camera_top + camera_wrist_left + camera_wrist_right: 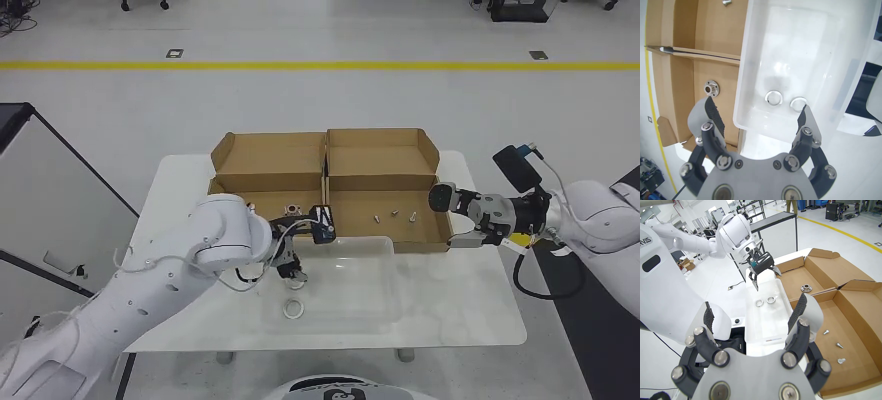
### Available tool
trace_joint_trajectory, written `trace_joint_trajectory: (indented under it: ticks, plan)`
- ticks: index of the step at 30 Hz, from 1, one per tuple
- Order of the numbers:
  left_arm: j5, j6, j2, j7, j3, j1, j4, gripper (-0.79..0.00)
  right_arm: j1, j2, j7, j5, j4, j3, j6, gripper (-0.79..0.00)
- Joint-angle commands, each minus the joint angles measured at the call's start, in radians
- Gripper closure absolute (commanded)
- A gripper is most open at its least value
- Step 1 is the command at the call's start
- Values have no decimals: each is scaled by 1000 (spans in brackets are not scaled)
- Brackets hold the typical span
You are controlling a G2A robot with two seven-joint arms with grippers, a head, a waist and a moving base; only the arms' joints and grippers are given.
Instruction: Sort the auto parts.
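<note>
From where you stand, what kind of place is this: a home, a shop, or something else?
Probably a robot lab or a factory hall: a wide pale floor with a yellow line, equipment standing far behind, and a white table with cardboard boxes for sorting.

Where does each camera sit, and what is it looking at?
Top view: above the arms, looking down at table, boxes, both arms.
Left wrist view: on left arm, facing the clear bin; own open jaws.
Right wrist view: on right arm, facing bin and boxes; own jaws, left arm.
Wrist views share two rings.
</note>
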Motion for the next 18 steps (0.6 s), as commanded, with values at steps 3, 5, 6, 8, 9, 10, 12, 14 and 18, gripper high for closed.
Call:
trace_joint_trajectory:
  ticks: [3, 5, 6, 8, 9, 10, 12, 14, 18]
  plan:
    - [-70, 28, -3, -28, 139, -116, 9, -785, 0, -1, 0, -1, 0, 0, 0, -785]
    - [-110, 39, -5, -39, 206, -172, 29, -785, 0, -1, 0, -1, 0, 0, 0, -785]
    - [-129, 39, -7, -38, 235, -202, 40, -785, 0, -1, 0, -1, 0, 0, 0, -785]
    - [-163, 31, -10, -31, 293, -251, 65, -785, 0, -1, 0, -1, 0, 0, 0, -785]
    - [-164, 27, -12, -26, 322, -280, 73, -785, 0, -1, 0, -1, 0, 0, 0, -785]
    - [-163, 27, -13, -27, 331, -288, 75, -785, 0, -1, 0, -1, 0, 0, 0, -785]
    - [-163, 27, -13, -27, 331, -288, 75, -785, 0, -1, 0, -1, 0, 0, 0, -785]
    - [-163, 27, -13, -27, 331, -288, 75, -785, 0, -1, 0, -1, 0, 0, 0, -785]
    - [-140, -22, -12, 23, 342, -273, 63, -785, 0, -1, 0, -1, 0, 0, 0, -785]
